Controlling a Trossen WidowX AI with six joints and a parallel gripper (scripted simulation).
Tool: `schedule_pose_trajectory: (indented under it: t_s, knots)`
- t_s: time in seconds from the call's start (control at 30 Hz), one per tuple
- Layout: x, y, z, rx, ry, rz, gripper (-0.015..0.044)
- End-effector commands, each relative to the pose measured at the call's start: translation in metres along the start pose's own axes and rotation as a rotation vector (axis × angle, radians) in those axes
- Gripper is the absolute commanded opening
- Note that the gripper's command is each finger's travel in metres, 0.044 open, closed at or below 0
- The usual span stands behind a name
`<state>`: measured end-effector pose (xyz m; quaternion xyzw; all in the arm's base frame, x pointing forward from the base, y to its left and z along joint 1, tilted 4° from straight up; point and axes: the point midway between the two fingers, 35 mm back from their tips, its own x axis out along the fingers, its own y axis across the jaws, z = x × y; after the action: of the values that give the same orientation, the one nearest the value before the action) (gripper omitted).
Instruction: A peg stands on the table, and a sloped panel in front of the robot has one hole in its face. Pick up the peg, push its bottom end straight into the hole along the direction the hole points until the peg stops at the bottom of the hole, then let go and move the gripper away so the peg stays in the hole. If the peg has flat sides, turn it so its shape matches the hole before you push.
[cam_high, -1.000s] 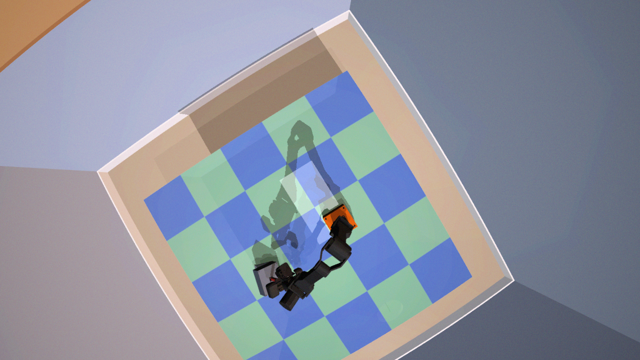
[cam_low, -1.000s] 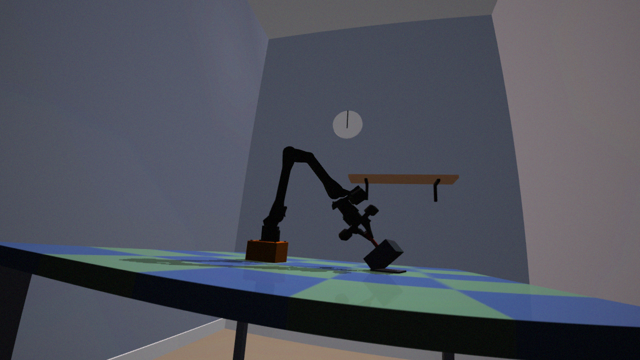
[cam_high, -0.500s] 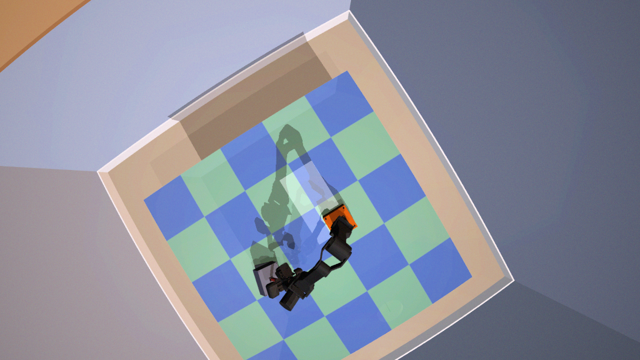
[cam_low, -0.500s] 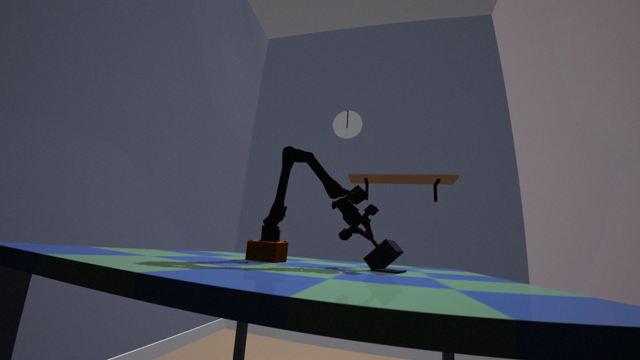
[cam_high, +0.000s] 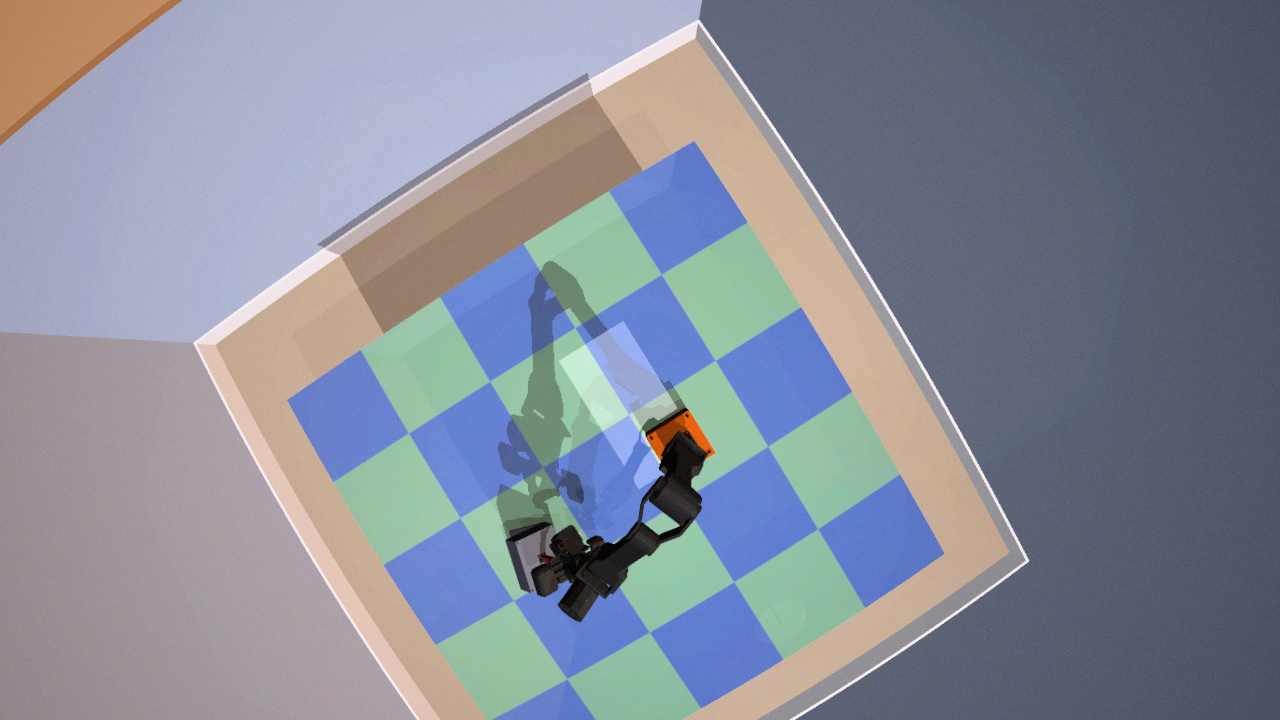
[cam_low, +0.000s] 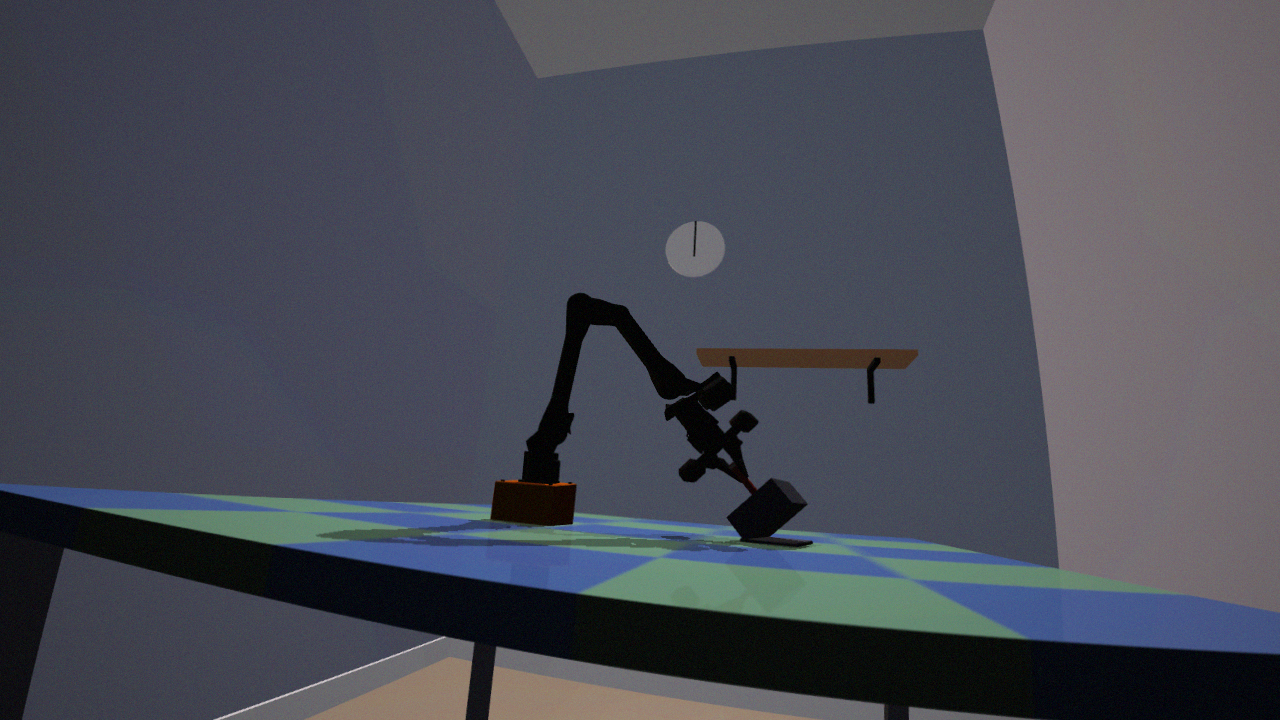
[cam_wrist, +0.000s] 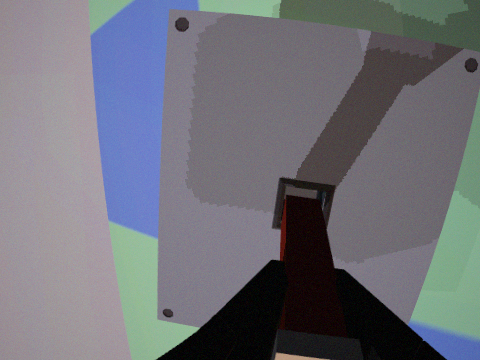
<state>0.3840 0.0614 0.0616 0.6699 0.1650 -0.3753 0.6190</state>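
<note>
A red flat-sided peg (cam_wrist: 307, 250) (cam_low: 750, 485) (cam_high: 545, 559) is held tilted toward the face of the grey sloped panel (cam_wrist: 225, 100) (cam_low: 768, 510) (cam_high: 528, 559). My gripper (cam_wrist: 304, 279) (cam_low: 742, 474) is shut on the peg, short of the panel face. In the wrist view the peg's far end lies over the lower part of the square hole (cam_wrist: 281, 200), whose upper part shows beyond it. The peg's sides look roughly lined up with the hole's sides. How far the tip is inside cannot be told.
The orange arm base (cam_high: 666, 434) (cam_low: 533, 502) stands on the blue and green checkered table (cam_high: 760, 501) (cam_low: 680, 573). A thin dark plate (cam_low: 787, 541) lies under the panel block. A shelf (cam_low: 805, 358) and a round clock (cam_low: 707, 259) are on the wall behind.
</note>
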Motion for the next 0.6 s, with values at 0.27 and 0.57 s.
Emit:
schedule_pose_trajectory:
  t_s: [0.27, 0.57]
  knots:
    - [0.0064, -0.0017, -0.0006, -0.002, -0.001, -0.003, 0.0000]
    - [0.0104, -0.0017, -0.0012, -0.002, -0.001, -0.003, 0.0000]
